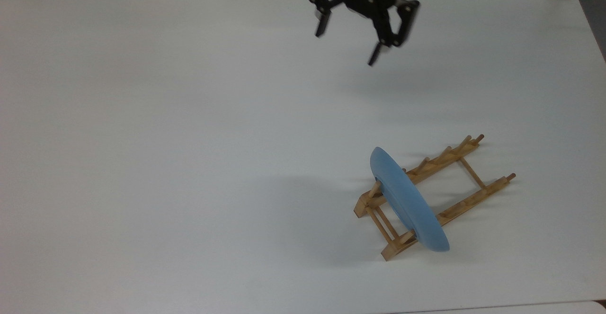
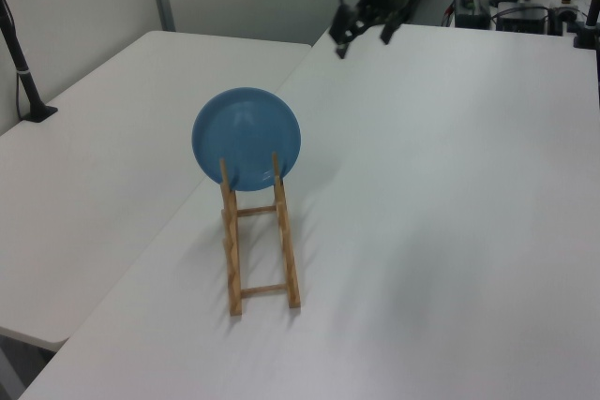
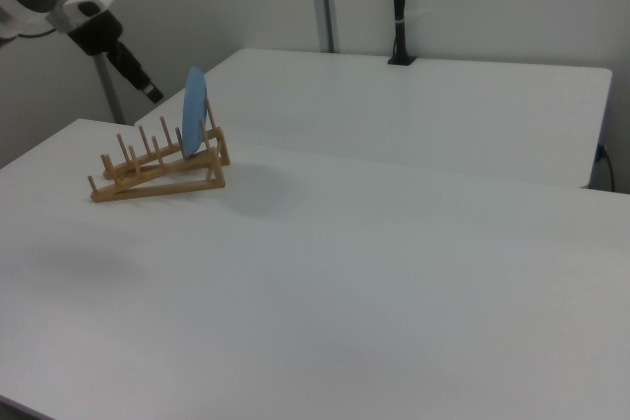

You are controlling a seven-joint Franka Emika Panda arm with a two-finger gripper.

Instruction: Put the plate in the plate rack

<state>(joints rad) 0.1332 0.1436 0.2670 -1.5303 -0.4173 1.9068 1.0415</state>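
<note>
The light-blue plate (image 1: 408, 201) stands on edge between the pegs at one end of the wooden plate rack (image 1: 468, 165), which lies on the white table. From the left view the plate (image 2: 246, 138) faces the camera at the far end of the rack (image 2: 259, 255); in the right view the plate (image 3: 194, 112) is edge-on in the rack (image 3: 157, 172). My gripper (image 1: 347, 47) hangs open and empty near the top view's upper edge, far from the plate. It also shows in the left view (image 2: 364, 32) and the right view (image 3: 146, 86).
The white table (image 1: 189, 139) spreads wide around the rack. A second table (image 3: 413, 95) adjoins it, with a black post (image 3: 398, 7) on its far side. Another black post (image 2: 21, 63) stands at the left view's left edge.
</note>
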